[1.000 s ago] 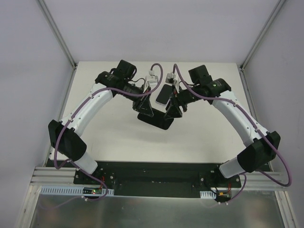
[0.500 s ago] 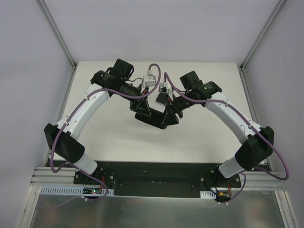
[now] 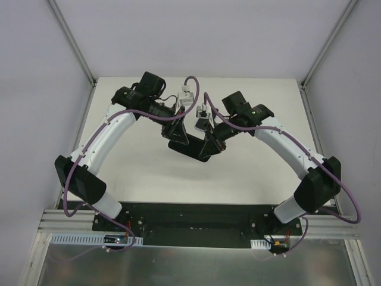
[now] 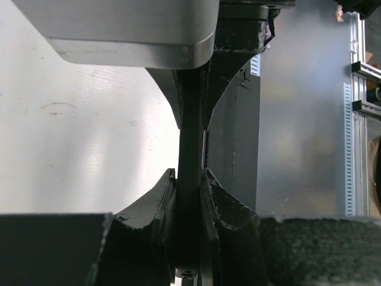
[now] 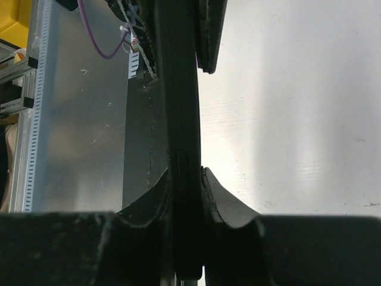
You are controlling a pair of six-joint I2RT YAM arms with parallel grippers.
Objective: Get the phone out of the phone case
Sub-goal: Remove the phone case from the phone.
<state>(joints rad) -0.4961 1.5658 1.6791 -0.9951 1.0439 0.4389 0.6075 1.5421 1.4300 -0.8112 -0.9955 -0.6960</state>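
A thin black phone case [image 3: 191, 150] hangs above the table, gripped at both ends. My left gripper [image 3: 181, 140] is shut on its left end; in the left wrist view the case [image 4: 190, 119] runs edge-on between the pressed jaws [image 4: 190, 179]. My right gripper [image 3: 209, 142] is shut on the right end, its pads tight on the same slab [image 5: 178, 89] in the right wrist view [image 5: 187, 176]. I cannot tell whether the phone sits inside. A dark slab with a pale rim [image 3: 202, 123] shows just behind the right gripper, mostly hidden.
The white table [image 3: 149, 173] spreads under both arms. A black base plate and aluminium rail [image 3: 196, 223] run along its near edge. Grey walls and frame posts [image 3: 77, 53] close off the sides and back. A silver-grey rounded block [image 4: 131, 30] fills the top of the left wrist view.
The right arm moved left and its jaws closed on the case's right end. The left gripper stayed shut on the case and drifted slightly left.
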